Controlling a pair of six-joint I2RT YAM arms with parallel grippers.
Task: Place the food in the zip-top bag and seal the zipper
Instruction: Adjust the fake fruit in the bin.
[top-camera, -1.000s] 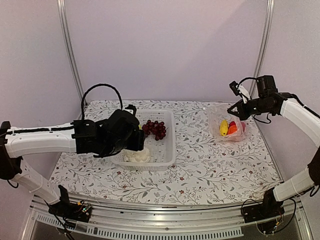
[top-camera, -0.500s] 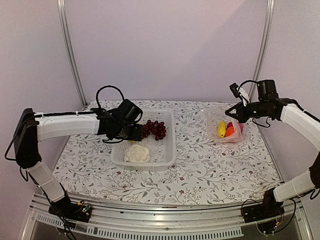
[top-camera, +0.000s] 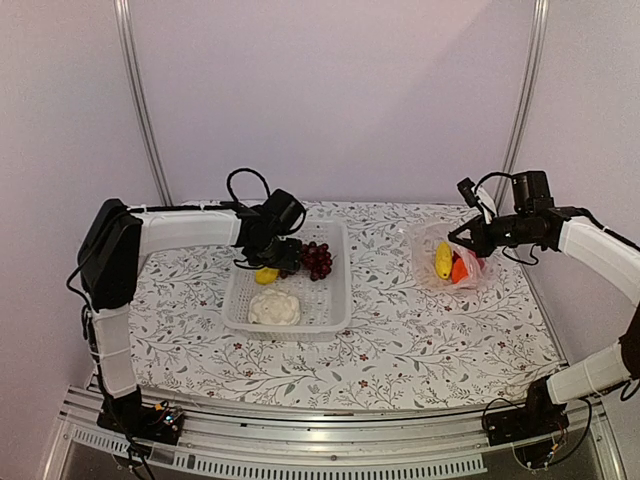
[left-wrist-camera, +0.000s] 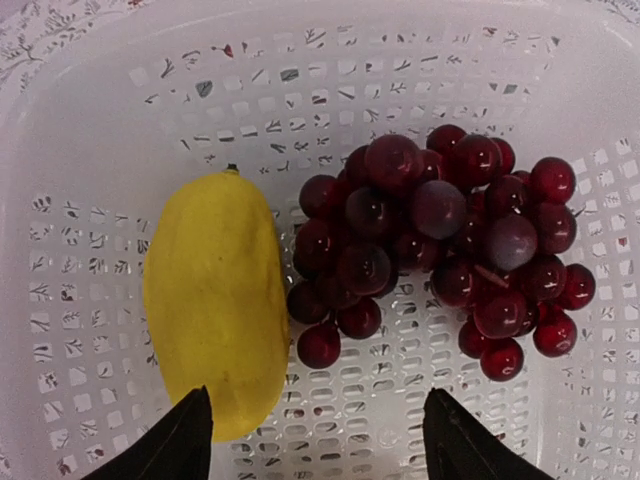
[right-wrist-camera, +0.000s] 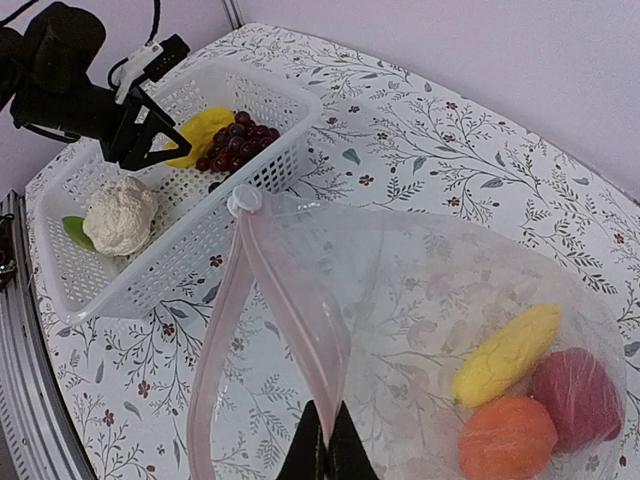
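Note:
My left gripper is open and empty, low over the white basket. Its black fingertips straddle the gap between a yellow fruit and the dark purple grape bunch. The white cauliflower lies at the basket's near end. My right gripper is shut on the pinkish zipper strip of the clear zip-top bag, holding its mouth open. Inside lie a yellow piece, an orange piece and a red piece.
The table wears a floral cloth. Metal frame posts stand at the back corners, with the wall close behind. The basket and the bag sit about a hand's width apart on the cloth.
My left arm has come down over the basket's far end, uncovering a yellow fruit. My right gripper has lowered slightly with the bag edge.

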